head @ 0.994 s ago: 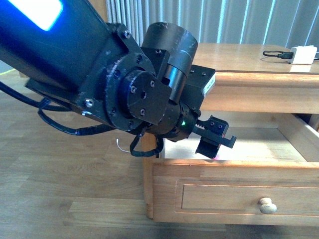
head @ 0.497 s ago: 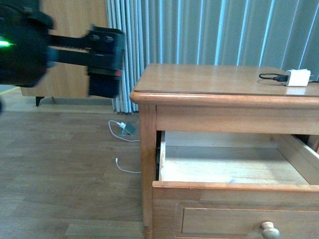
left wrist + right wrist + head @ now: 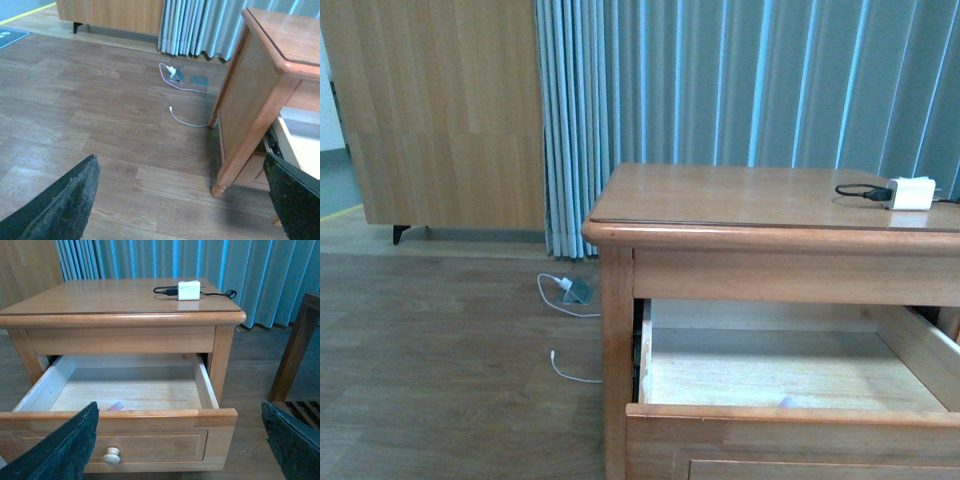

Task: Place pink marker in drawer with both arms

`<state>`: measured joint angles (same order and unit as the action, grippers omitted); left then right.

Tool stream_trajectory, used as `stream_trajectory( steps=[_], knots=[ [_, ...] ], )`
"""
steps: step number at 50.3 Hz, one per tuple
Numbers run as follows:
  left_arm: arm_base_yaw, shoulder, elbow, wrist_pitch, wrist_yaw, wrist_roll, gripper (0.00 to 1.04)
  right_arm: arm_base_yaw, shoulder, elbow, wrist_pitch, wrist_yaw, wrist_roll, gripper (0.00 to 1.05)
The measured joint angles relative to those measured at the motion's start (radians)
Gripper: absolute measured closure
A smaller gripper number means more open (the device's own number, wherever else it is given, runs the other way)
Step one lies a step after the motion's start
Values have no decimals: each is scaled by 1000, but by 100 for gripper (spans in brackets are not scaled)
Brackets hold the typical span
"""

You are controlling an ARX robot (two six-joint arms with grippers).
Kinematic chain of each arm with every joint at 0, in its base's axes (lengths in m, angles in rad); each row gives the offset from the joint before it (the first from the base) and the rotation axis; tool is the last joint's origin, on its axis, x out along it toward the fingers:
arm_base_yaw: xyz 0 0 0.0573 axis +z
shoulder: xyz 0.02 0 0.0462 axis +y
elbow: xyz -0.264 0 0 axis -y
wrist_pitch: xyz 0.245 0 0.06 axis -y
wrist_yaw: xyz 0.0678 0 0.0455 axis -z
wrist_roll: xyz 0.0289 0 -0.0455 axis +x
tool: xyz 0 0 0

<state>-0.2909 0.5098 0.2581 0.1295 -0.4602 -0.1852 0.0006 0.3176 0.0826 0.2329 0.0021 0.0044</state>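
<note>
With right claw (image 3: 178,406) released, nearer than the released left claw (image 3: 181,156), squarely facing the drawer (image 3: 150,445) holding the pink marker (image 3: 115,406).

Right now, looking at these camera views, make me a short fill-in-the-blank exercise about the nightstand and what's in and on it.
1. Inside the open drawer lies a marker coloured ____.
2. The white charger block sits on the ____ of the nightstand.
3. The right tool is open and holds ____.
Missing words: pink; top; nothing.
</note>
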Motion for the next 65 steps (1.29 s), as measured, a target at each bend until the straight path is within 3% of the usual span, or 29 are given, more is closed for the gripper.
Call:
stream_trajectory(
  steps=[13, 19, 31, 35, 38, 63, 65],
  knots=[
    [11, -8, -7, 13, 28, -8, 8, 0, 0, 0, 0, 0, 0, 8],
    [82, -62, -80, 130, 251, 109, 29, 0, 0, 0, 0, 0, 0, 8],
    [165, -153, -151, 119, 339, 167, 74, 0, 0, 0, 0, 0, 0, 8],
    [235, -181, -166, 105, 436, 171, 86, 0, 0, 0, 0, 0, 0, 8],
    [283, -208, -180, 94, 448, 173, 101, 0, 0, 0, 0, 0, 0, 8],
    [288, -332, -235, 45, 459, 178, 101, 0, 0, 0, 0, 0, 0, 8],
    [288, -399, -235, -37, 459, 178, 101, 0, 0, 0, 0, 0, 0, 8]
  ],
)
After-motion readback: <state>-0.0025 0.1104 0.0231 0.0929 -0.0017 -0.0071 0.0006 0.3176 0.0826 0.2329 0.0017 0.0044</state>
